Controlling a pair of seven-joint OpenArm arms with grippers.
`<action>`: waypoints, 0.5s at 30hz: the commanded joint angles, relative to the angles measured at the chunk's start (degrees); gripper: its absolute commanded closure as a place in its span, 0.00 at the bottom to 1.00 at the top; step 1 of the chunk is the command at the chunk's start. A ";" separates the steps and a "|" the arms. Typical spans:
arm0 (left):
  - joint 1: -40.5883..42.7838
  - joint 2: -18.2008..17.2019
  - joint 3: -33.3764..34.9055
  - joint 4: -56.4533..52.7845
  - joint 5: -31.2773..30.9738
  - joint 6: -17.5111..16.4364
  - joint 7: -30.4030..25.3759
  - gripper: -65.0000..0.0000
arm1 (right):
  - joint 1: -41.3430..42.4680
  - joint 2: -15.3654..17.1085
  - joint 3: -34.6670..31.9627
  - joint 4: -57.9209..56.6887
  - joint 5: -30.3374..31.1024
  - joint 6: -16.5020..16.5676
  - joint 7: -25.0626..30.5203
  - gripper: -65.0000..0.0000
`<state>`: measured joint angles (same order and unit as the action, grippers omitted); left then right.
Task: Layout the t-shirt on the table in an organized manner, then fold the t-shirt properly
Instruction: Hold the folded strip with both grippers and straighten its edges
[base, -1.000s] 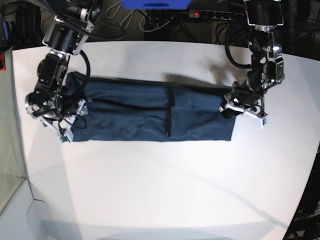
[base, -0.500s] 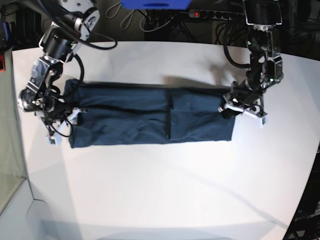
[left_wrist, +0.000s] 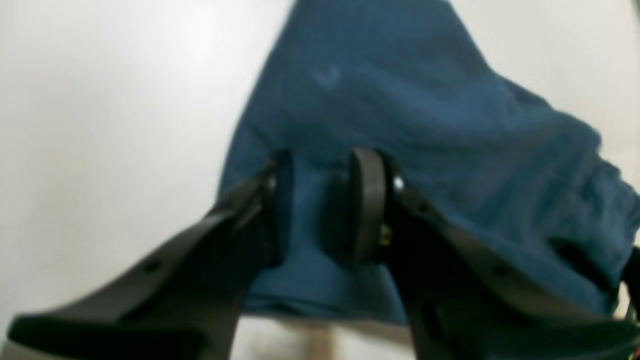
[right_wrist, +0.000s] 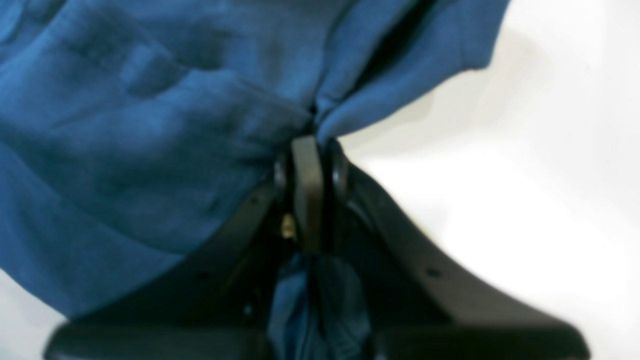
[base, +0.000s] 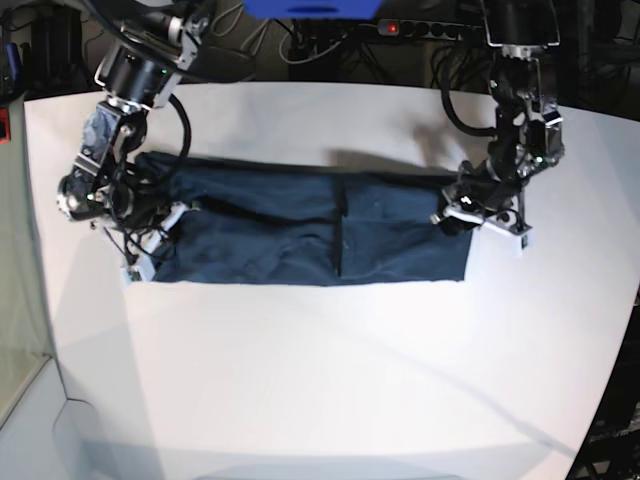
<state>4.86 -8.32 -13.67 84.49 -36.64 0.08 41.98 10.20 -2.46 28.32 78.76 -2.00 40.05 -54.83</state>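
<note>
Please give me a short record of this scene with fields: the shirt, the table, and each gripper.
shirt: the t-shirt, dark navy, lies as a long folded band across the table
table: the table, plain white
right gripper: the right gripper is shut on a bunched edge of the t-shirt
left gripper: the left gripper is at the other end, jaws part open around the fabric; whether it pinches cannot be told

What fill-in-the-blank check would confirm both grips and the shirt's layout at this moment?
1. The right gripper is shut on a bunched edge of the ____.
2. The t-shirt lies as a long band on the ____ table.
3. In the left wrist view, fabric sits between the left gripper fingers, which show a ____ between them.

Missing words: t-shirt; white; gap
</note>
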 joint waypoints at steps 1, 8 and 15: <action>-0.78 -0.34 -0.17 2.68 -0.50 -0.03 -0.97 0.71 | -0.22 -0.05 -0.05 1.55 -2.79 -0.05 -3.41 1.00; 0.54 0.80 -4.75 9.89 -8.15 -0.03 -0.61 0.71 | 1.89 -1.01 -0.14 10.34 -2.70 -0.05 -6.05 1.00; 1.25 -0.25 -13.54 2.76 -9.82 -0.03 -0.61 0.71 | 3.65 -1.80 -1.28 15.96 -0.68 -0.05 -10.80 1.00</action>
<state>6.42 -8.14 -27.29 86.67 -45.67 0.58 41.28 12.64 -4.40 27.42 93.60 -3.81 40.25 -66.78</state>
